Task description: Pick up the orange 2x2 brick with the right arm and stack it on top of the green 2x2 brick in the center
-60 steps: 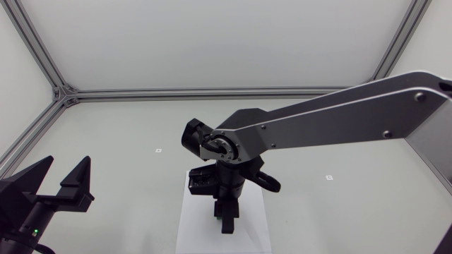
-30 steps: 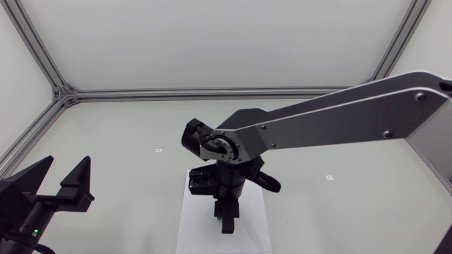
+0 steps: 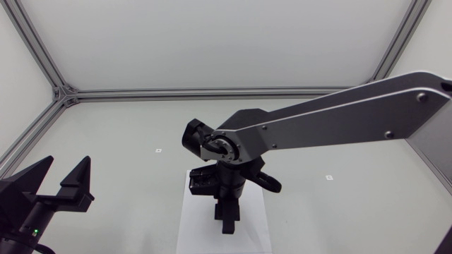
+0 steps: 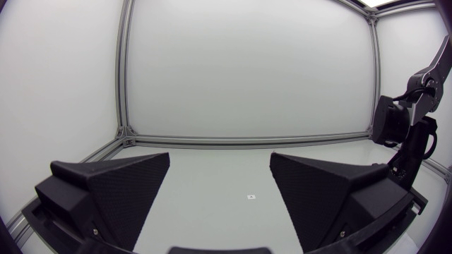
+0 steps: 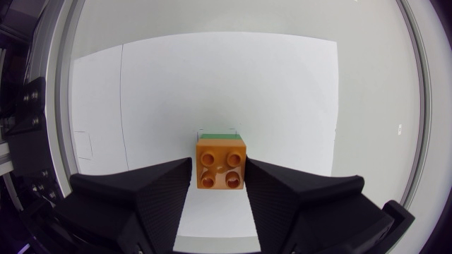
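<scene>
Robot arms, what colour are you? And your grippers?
My right arm has silver-grey links and black joints. My left gripper and right gripper are matte black, each with two wedge-shaped fingers. A green light glows behind the left one.

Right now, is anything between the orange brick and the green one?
Nothing visible: the orange brick, in the right gripper, sits directly over the green brick, only a green edge showing.

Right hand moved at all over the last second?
No. In the head view the matte black right hand sits at the same spot over the white paper sheet, shut on the orange 2x2 brick.
</scene>
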